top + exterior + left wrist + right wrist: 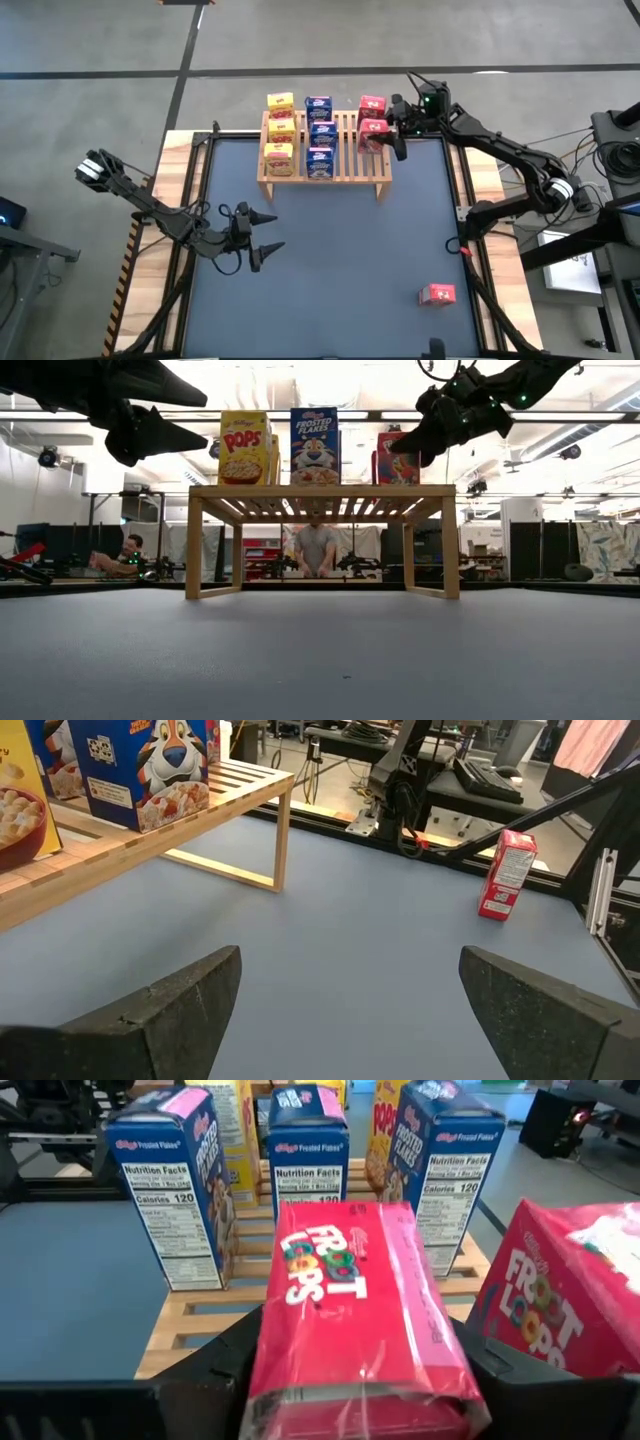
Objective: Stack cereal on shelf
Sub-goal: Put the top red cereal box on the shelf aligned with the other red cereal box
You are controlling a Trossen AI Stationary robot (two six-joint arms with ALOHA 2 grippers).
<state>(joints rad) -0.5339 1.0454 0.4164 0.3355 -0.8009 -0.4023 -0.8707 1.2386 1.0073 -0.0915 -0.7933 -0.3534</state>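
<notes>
The light-wood shelf [345,172] stands at the table's far middle. On its slats stand three yellow boxes [280,129], three blue boxes [320,133] and one red box [371,104] at the far right. My right gripper [383,135] is shut on a second red box [345,1300] over the shelf's right part, just near of the standing red box [570,1305]. A third red box [437,294] stands on the table at the near right. My left gripper [268,232] hangs open and empty above the table's left middle. My right gripper pinches the red box between its two fingers [215,1375], one on each of two opposite faces, near the end that faces the wrist [300,1405]. The fingers come from the table's right, slanting down. The box tilts over the slats; I cannot tell whether its far end touches them.
The shelf's near right slats [200,1315] are bare in front of the held box. The third red box also shows in the left wrist view [505,875], near the table's metal frame rail [560,880]. People sit beyond the table's far edge [316,550].
</notes>
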